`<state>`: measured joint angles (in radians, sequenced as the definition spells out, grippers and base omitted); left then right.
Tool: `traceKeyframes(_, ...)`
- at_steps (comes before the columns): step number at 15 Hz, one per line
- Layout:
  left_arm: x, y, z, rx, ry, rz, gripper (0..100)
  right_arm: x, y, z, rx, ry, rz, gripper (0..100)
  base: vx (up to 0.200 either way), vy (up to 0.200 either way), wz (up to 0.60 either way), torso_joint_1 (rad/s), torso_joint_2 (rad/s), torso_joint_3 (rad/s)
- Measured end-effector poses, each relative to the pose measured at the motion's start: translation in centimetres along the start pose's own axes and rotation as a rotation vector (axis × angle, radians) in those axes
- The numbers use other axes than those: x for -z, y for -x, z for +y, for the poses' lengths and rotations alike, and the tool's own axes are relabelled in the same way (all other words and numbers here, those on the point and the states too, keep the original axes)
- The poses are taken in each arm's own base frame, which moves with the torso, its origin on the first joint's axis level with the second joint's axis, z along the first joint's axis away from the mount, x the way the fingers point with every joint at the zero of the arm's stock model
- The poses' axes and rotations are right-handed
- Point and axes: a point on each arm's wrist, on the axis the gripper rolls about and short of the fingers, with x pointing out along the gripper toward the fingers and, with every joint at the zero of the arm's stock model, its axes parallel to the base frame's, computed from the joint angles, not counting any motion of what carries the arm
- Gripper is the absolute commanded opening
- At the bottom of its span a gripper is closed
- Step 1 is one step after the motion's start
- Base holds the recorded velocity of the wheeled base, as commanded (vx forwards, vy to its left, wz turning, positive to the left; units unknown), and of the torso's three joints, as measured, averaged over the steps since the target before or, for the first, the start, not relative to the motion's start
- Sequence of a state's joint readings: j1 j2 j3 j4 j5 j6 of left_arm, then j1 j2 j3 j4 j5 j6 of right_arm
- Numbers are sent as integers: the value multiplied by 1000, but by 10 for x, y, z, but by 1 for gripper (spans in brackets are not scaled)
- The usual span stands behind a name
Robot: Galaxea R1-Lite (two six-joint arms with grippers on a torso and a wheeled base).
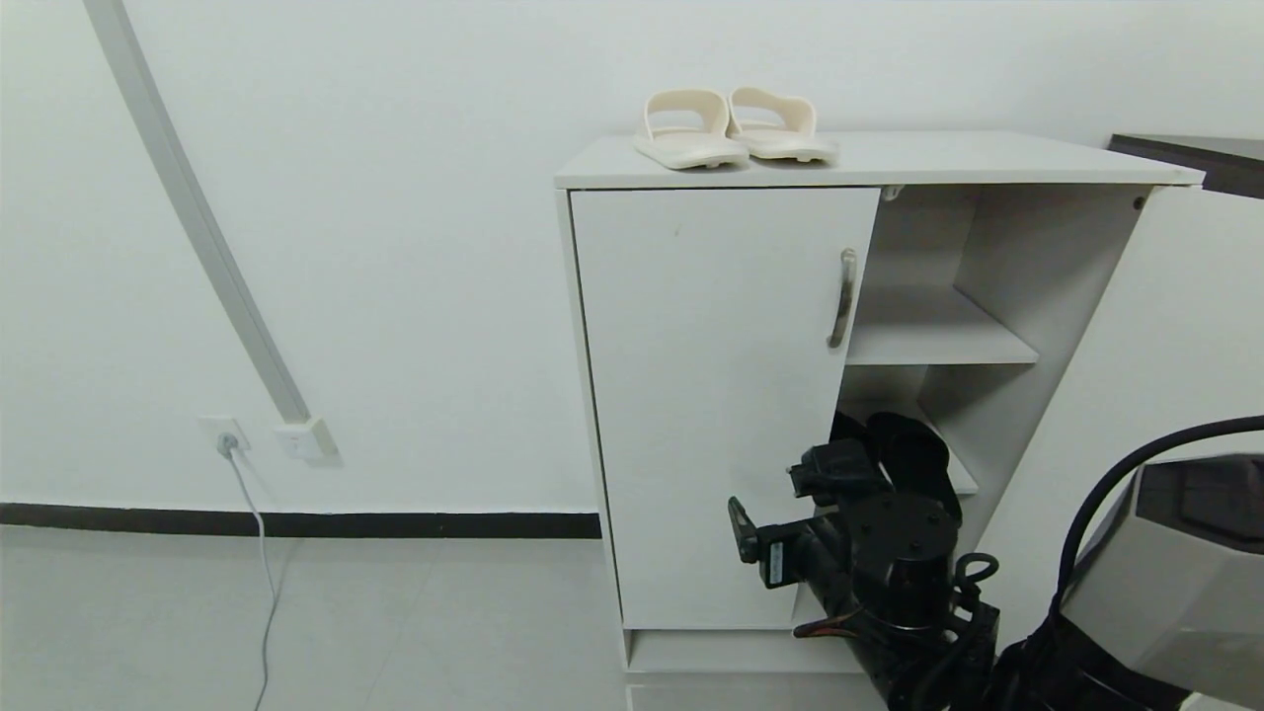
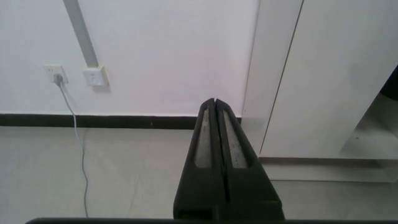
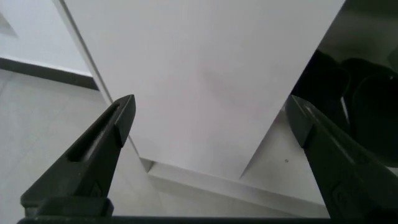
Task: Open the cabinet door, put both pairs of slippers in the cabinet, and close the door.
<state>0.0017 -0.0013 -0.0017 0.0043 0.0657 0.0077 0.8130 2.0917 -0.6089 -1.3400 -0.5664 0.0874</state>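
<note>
Low down, the right gripper (image 1: 785, 499) is held at the front of the cabinet (image 1: 987, 158), near the lower inner corner of the left door (image 1: 711, 395). Its fingers (image 3: 106, 143) are spread wide, with nothing held between them. In the right wrist view that door's free edge is framed between them. Whether the door is touched cannot be told.

The left gripper (image 2: 214, 106) is pressed together and empty. It is pointed at the floor (image 2: 124, 168) and the wall to the left of the cabinet, well back from it.

The left door is shut, and its handle (image 1: 842, 296) is set upright by the free edge. The right door (image 1: 1155, 375) is swung wide open.

Black slippers (image 1: 913, 449) are seen on the lower shelf (image 1: 963, 479) inside, partly hidden in the head view by the right arm's wrist. The upper shelf (image 1: 928, 336) is bare. Cream slippers (image 1: 691, 138) are set side by side on the cabinet top, toward its left end.

On the wall to the left a slanting conduit (image 1: 188, 207) is run down to a socket (image 1: 222, 434), and a cable (image 1: 262, 563) is hung from another just left of it to the floor.
</note>
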Motion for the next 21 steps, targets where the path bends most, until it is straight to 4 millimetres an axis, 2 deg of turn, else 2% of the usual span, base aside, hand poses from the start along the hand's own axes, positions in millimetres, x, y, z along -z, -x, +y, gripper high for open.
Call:
traceKeyframes(5, 0, 0, 0, 0, 0, 1, 0, 0, 0, 0, -1, 8, -5, 100, 0, 0, 0, 2, -34, -33)
traceKeyframes(12, 0, 0, 0, 0, 0, 0, 0, 1, 0, 0, 0, 9, -3, 100, 0, 0, 0, 73, -399, -330)
traceKeyframes(21, 0, 0, 0, 0, -3, 0, 0, 0, -1, 0, 0, 7, -6, 100, 0, 0, 0, 156, -472, -324)
